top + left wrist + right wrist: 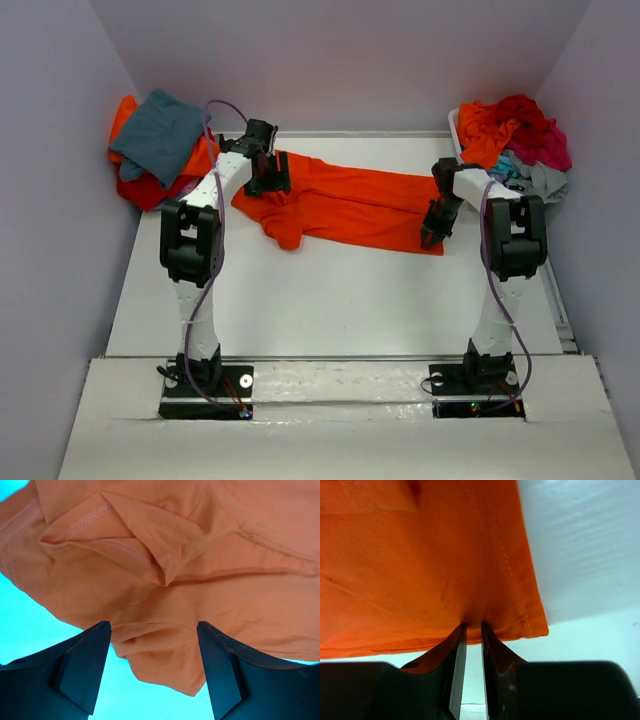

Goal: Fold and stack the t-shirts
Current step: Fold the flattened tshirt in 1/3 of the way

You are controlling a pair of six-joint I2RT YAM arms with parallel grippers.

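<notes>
Left arm [200,310] and right arm [493,310] are of matching build: white tubular links with bulky black joint housings between them.

My left base plate [205,392] and right base plate [475,388] are black, with small coloured indicator lights at the front edge.

The left cable [207,140] is thin and purple and loops free near the wrist. The right cable [484,215] is the same colour.

Left gripper [270,180] and right gripper [432,238] are both black.

My left fingers [80,670] are matte, broad wedges with flat angled inner faces. My right fingers [456,675] are thin dark blades, paler along the inner edges, set in a blocky black body.
</notes>
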